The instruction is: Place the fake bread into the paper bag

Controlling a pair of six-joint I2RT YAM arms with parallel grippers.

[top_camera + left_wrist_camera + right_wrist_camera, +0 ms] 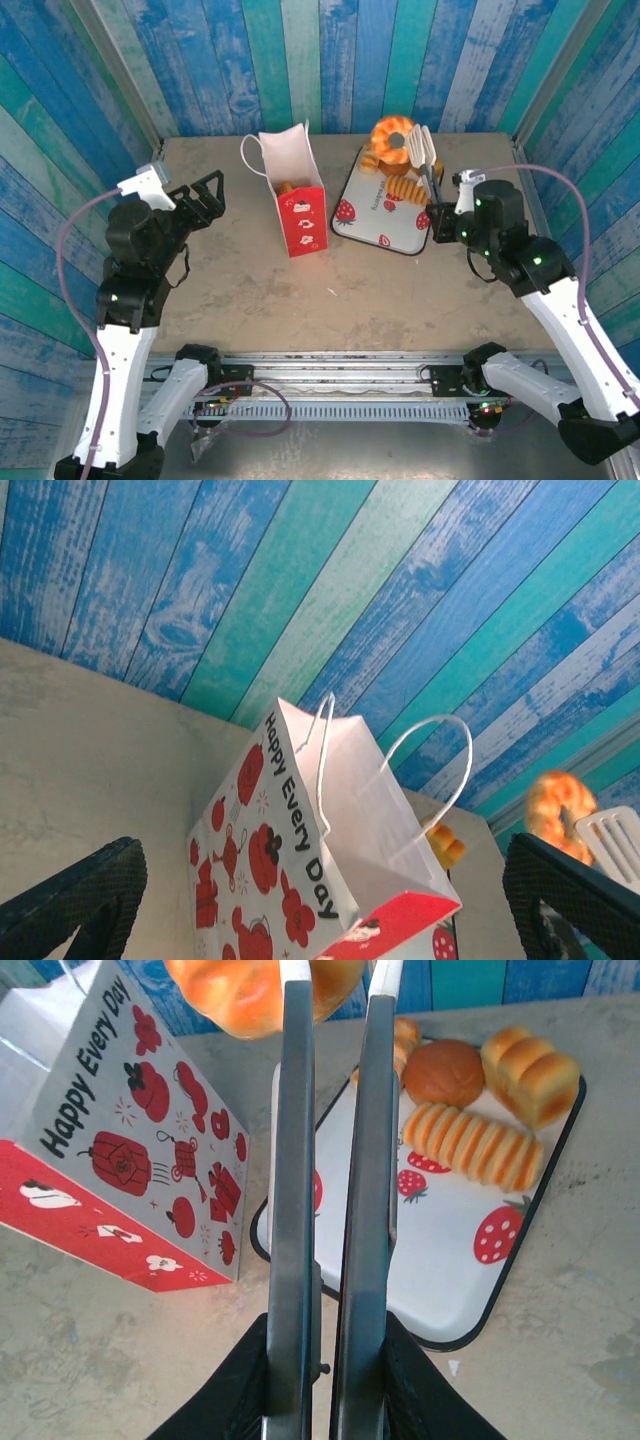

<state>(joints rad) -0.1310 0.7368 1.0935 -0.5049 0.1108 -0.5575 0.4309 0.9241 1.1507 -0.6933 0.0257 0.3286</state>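
Observation:
The paper bag (296, 190) stands upright and open at mid-table, with a golden pastry (286, 187) lying inside it. My right gripper (441, 214) is shut on the handles of metal tongs (427, 166). The white slotted tips of the tongs pinch a glossy orange piece of fake bread (391, 139), held in the air over the far end of the tray. In the right wrist view the tongs (296, 1160) run up to that bread (245, 990), beside the bag (130, 1130). My left gripper (205, 194) stands open left of the bag (300, 860), holding nothing.
The white strawberry-print tray (381, 224) lies right of the bag. On it sit a round brown bun (443, 1070), a ridged loaf (530, 1072) and a long ridged loaf (470, 1145). Blue plank walls close in the table on three sides.

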